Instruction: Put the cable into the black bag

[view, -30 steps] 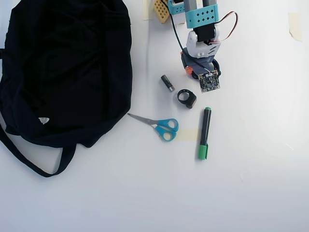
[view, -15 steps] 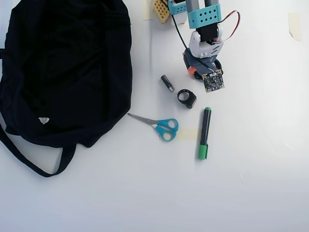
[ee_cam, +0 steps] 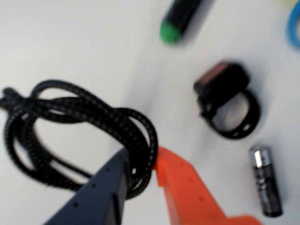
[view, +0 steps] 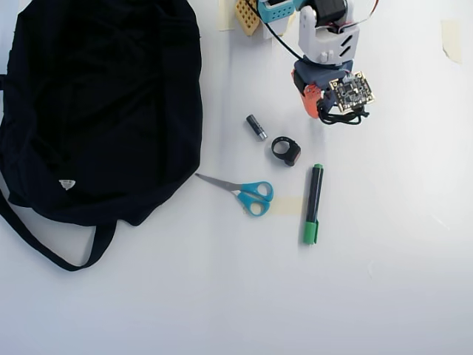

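Cable [ee_cam: 79, 136] position: coiled in loose black loops, held above the white table [view: 384, 296], near the far edge toward the right corner in the overhead view. My gripper [ee_cam: 143, 164] is on it now. In the wrist view, a bundle of strands runs between my dark finger [ee_cam: 101, 192] and my orange finger [ee_cam: 185, 187], and the gap is narrow, closed down on that bundle. Holding several strands at once should, in my judgement, keep the coil together while lifted instead of letting it trail out as one long line.

Black bag [view: 103, 103] position: flat at the far left corner of the table, well apart from me, with its strap [view: 52, 248] looping toward the near edge. I cannot tell from above where its opening lies.

Other items sit between the cable and the bag, around the middle of the table: a battery [view: 256, 126], a small black ring-shaped device [view: 286, 150], blue-handled scissors [view: 244, 192] and a green-capped marker [view: 312, 203]. The wrist view shows the battery and the ring device just beside the coil, apart from it. The coil should clear these while raised, though a hanging loop could snag one.

Step in hand: grasp secured and cable lifted; carry to the bag is not yet done.
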Controlling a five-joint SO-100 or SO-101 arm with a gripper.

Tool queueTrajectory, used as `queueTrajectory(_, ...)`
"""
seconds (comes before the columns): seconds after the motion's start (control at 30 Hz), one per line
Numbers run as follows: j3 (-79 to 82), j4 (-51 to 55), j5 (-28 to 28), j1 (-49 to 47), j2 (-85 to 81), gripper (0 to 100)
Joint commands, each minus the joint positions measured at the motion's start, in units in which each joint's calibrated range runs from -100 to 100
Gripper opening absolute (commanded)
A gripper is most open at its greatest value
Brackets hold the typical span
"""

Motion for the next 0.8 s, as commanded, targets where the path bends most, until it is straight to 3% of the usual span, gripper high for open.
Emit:
queueTrajectory(0.0, -2.9, 3.3, -0.2, -0.5, -5.9, 2)
queueTrajectory(0.3, -17.7, 20.4, 0.3, 1.4, -7.3, 2)
queueTrajectory(0.5, -22.3, 22.6, 0.9, 6.6, -7.3, 2)
queueTrajectory(0.77, -23.0, 17.6, -4.6, 13.4, -7.2, 2)
